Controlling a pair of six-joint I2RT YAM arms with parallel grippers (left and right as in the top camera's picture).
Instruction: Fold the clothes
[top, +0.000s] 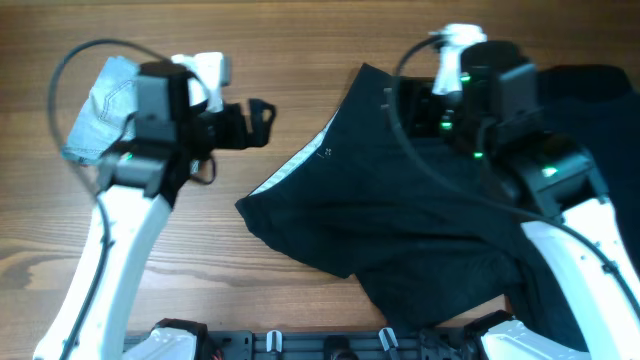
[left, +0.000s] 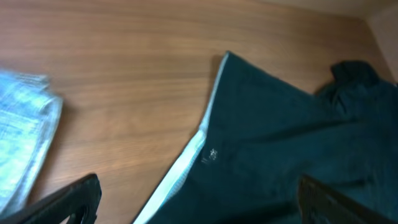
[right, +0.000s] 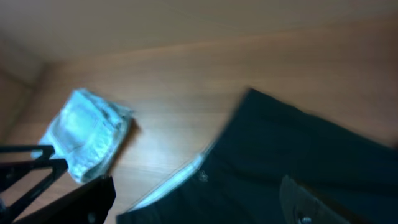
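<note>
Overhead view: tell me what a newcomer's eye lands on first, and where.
The black shorts sprawl crumpled across the centre-right, a pale inner band showing along their left edge. A folded light-blue denim piece lies far left. The left end effector hovers open between them.

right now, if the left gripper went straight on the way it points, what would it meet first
The black shorts, at their white-lined left edge; only bare table lies between. Height is unclear, so the left gripper may skim over.
</note>
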